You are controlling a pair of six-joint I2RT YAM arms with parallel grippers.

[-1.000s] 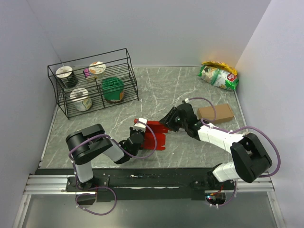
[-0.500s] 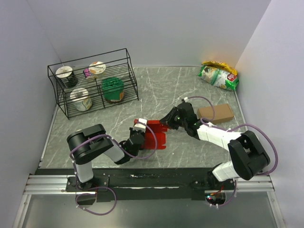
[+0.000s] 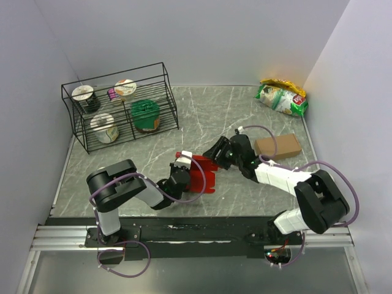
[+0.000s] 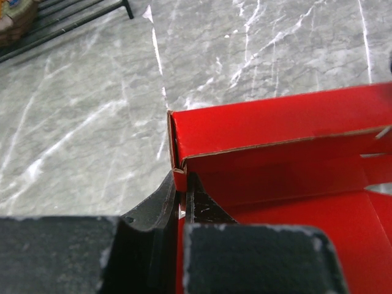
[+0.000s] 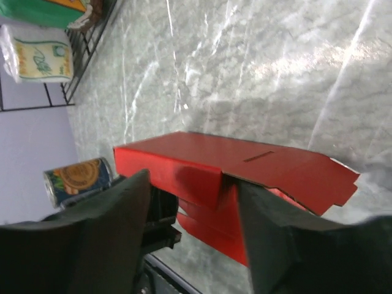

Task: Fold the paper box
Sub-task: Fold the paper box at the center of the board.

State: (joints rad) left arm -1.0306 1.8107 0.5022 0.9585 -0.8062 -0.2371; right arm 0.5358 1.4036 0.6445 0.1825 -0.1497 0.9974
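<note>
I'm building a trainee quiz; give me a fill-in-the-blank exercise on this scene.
1. The left gripper is shut on a wall of the bright ___ thin card box.
2. The jaws of the right gripper stand ___.
3. The plain brown cardboard box lies to its ___ in the top view.
4. Lidded cups sit in the black ___ rack.
Missing: red; open; right; wire.

The paper box [image 4: 275, 122] is smooth, matt red card on a glossy, grey-veined table [image 3: 208, 110].
</note>
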